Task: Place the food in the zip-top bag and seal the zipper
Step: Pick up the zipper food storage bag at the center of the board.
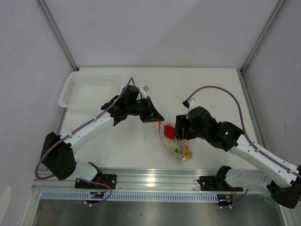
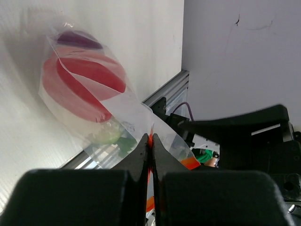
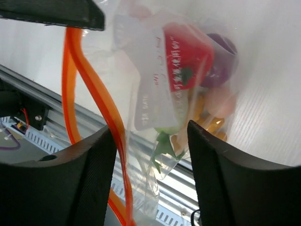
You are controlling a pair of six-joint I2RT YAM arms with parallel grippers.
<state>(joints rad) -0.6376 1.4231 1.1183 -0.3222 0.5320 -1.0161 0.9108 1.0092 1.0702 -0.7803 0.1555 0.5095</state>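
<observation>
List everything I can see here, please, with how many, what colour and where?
zip-top bag: one, clear, on the table between the two arms, food inside.
zipper: one, orange-red strip along the bag's mouth.
red toy food: one, inside the bag.
purple toy food: one, inside the bag, beside the red one.
orange-yellow toy food: one, low in the bag.
green leafy piece: one, inside the bag.
basket: one, white, slotted, far left of the table.
table: one, white.
left hand: one, black, shut on the zipper.
right hand: one, black, open around the bag.
</observation>
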